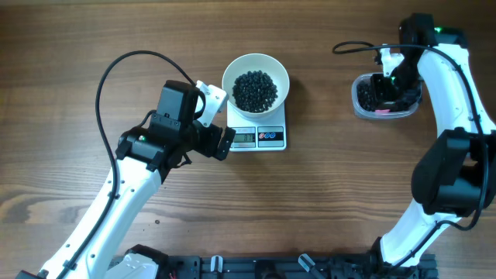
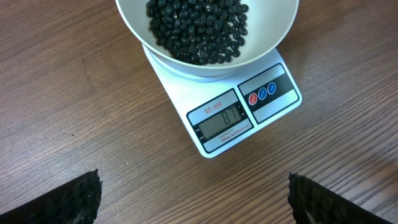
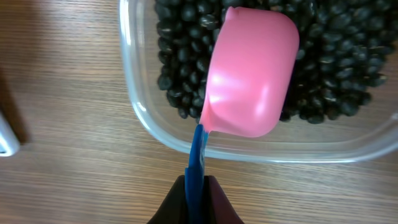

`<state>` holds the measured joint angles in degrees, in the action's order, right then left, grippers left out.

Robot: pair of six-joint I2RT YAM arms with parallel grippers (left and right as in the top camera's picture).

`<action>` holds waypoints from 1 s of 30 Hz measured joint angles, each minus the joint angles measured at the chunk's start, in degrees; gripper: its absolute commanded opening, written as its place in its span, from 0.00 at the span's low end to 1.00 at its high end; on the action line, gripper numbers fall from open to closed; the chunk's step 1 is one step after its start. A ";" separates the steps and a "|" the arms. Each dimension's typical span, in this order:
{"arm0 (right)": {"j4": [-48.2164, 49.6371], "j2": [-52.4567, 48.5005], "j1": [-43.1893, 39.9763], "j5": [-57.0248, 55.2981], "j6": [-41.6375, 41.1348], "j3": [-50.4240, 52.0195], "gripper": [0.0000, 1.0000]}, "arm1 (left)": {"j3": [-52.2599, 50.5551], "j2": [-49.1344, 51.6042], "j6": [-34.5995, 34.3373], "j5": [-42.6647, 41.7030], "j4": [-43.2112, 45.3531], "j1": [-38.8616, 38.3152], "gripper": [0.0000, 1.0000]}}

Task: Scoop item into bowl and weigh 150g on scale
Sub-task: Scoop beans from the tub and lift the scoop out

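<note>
Left claw [image 2: 193, 200] spread wide, empty, facing scale [image 2: 217, 124]; right claw [image 3: 196, 190] clamped on handle of scoop [image 3: 249, 81] over beads [image 3: 336, 56].

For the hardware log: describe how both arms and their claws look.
The left arm and the right arm are white shells with black joints. Black cables loop off each. The left claw has black, bumpy-textured fingers. A green light glows atop the right arm.

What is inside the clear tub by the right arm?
The tub holds black beads and a pink scoop, its blue handle held by the right gripper. The scoop's back faces the camera, hiding its inside and the beads beneath it.
</note>
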<state>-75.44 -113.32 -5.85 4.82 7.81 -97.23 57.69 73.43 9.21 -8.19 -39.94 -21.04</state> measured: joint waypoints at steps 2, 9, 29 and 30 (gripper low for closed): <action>-0.11 -0.02 -0.50 1.64 0.02 -0.04 0.04 | 0.00 0.00 -0.02 0.00 0.02 0.00 1.00; -0.33 -0.26 -3.80 7.93 0.00 -0.09 0.04 | 0.00 0.00 -0.02 0.00 0.00 0.00 1.00; -1.75 -0.96 -19.82 25.42 3.93 -0.09 0.04 | 0.00 0.00 -0.02 0.00 0.00 0.00 1.00; -1.90 -0.96 -20.72 26.21 4.39 -0.09 0.04 | 0.00 0.00 -0.02 0.00 0.00 0.00 1.00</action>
<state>-77.34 -114.28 -26.57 31.03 12.21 -97.32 57.69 73.43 9.19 -8.19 -39.94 -21.04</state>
